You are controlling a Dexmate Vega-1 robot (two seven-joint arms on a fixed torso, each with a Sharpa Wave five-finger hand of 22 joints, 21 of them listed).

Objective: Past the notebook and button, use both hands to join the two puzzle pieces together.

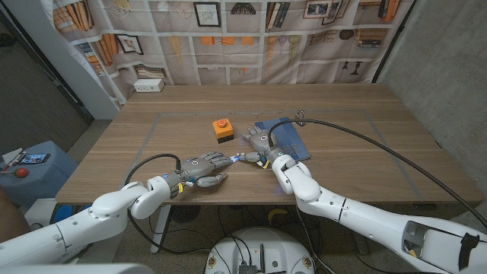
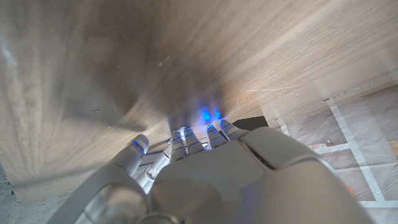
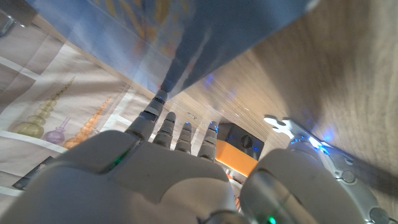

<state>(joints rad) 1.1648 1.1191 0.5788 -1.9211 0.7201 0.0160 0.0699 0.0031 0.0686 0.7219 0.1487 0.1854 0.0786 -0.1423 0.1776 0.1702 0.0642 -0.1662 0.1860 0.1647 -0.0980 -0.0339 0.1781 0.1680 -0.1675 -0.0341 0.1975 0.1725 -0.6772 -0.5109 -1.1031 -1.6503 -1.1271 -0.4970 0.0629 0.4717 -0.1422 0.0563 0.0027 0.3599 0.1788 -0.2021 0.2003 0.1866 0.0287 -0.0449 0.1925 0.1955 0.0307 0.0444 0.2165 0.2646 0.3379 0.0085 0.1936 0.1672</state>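
Nearest me, just this side of the orange button (image 1: pixel 221 130), my left hand (image 1: pixel 199 168) reaches toward the puzzle pieces (image 1: pixel 245 157); its grip is open. Right hand (image 1: pixel 262 144), beside the button on the blue notebook (image 1: pixel 293 137), fingers apart. I'd align edges slowly.

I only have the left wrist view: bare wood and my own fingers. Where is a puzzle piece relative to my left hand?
Observer: The head view shows a small white puzzle piece on the wooden table, just past the left hand's fingertips, between the two hands.
Operator: Where is the right hand?
Observer: The right hand is at the left edge of the blue notebook, with its fingers spread toward the orange box with a red button.
Operator: Is it holding the piece?
Observer: It doesn't look like it. In the right wrist view the piece lies on the wood beside the thumb, and the fingers hold nothing.
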